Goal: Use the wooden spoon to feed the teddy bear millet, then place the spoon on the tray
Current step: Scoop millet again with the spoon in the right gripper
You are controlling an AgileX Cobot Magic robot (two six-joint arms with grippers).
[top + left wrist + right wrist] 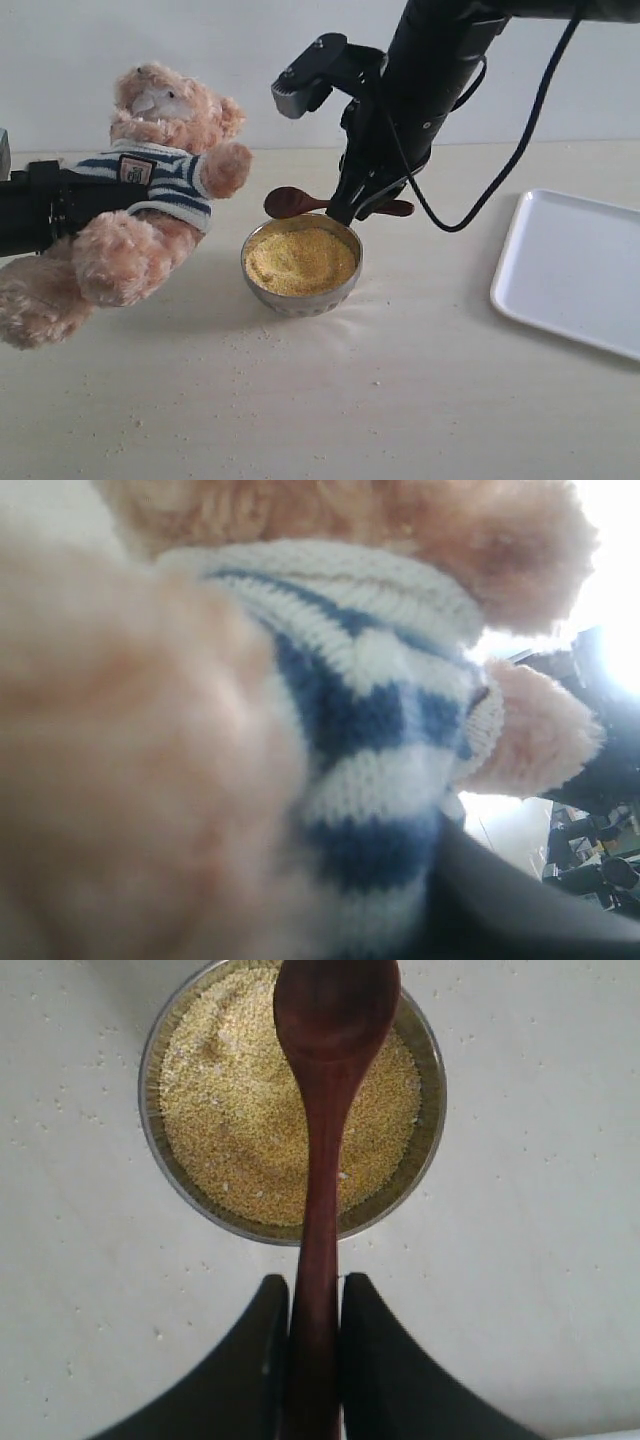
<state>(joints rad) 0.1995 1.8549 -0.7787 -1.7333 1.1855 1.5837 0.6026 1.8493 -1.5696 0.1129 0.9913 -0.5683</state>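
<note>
The teddy bear hangs tilted above the table at the left, and my left gripper is shut on its striped torso. The left wrist view is filled with the bear's shirt and fur, with one dark finger at its edge. My right gripper is shut on the handle of the wooden spoon, held level just above the metal bowl of millet. In the right wrist view the spoon lies over the millet, gripped between the gripper's two fingers. No grains show in the spoon's bowl, which points toward the bear's paw.
The white tray lies at the right on the pale table, apart from the bowl. Millet specks are scattered on the table around the bowl. A cable hangs from the right arm toward the tray.
</note>
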